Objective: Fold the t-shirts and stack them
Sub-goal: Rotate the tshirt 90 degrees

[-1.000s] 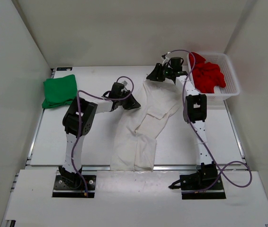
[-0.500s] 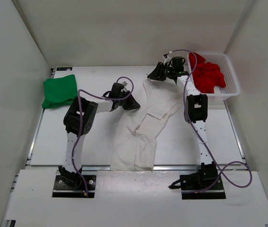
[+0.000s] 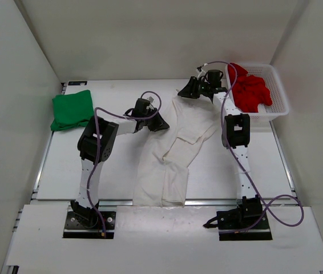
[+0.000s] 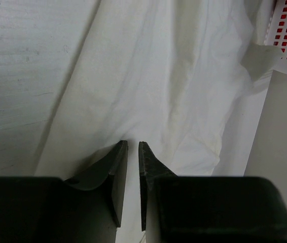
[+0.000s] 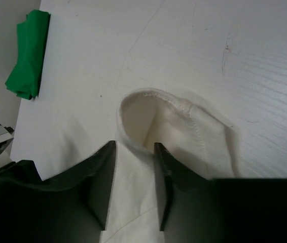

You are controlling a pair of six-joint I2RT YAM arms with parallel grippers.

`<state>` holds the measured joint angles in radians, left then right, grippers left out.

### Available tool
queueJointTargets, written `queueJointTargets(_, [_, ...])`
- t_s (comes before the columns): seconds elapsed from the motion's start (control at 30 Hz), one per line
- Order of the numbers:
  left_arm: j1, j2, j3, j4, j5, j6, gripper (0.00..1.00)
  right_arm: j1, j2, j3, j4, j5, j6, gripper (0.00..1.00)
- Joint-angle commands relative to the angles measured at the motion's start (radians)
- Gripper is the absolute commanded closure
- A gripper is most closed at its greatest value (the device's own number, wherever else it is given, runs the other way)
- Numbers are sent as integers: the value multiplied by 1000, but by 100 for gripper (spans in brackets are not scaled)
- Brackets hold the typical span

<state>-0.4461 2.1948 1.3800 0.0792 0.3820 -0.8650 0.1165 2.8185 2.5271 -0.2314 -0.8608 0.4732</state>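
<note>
Left gripper (image 4: 132, 144): jaws almost closed, only a thin slit between them, pinching a fold of the white cloth t-shirt (image 4: 174, 76); creases in the cloth run in toward the tips.
Left gripper place: at the shirt's left edge, about mid-table in the top view (image 3: 160, 123).
Right gripper (image 5: 135, 145): fingers a moderate way apart, white cloth filling the gap as they close on it.
Right gripper place: at the far end of the shirt (image 3: 183, 91), just left of the basket.
Stitched round opening (image 5: 148, 114): part of the white shirt, standing up just past the right fingertips.
White cloth t-shirt, overall (image 3: 173, 148): unfolded, rumpled, lying in a long strip from the far right toward the near edge of the table, between the two arms.
Bright green cloth t-shirt (image 3: 70, 109): folded, far-left on the table, well apart from both grippers.
Red cloth t-shirt (image 3: 248, 90): bunched in the white plastic mesh basket (image 3: 278, 85), part draped over its left rim.
Basket place: far-right corner.
Surface: white table (image 3: 70, 165).
</note>
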Motion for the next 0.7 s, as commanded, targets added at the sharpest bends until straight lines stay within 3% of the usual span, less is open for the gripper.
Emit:
queueJointTargets(0.0, [4,19,33,-4,3,0,74,-1,18,-1,55,-47,18,71])
queueJointTargets(0.2, [17,25,27,11,5,-6,74,-14,21,2,76,-60,50,100])
queueJointTargets(0.67, [50,19,-33,56,3,-46,76,-83,-11,33,-36,83,10,100])
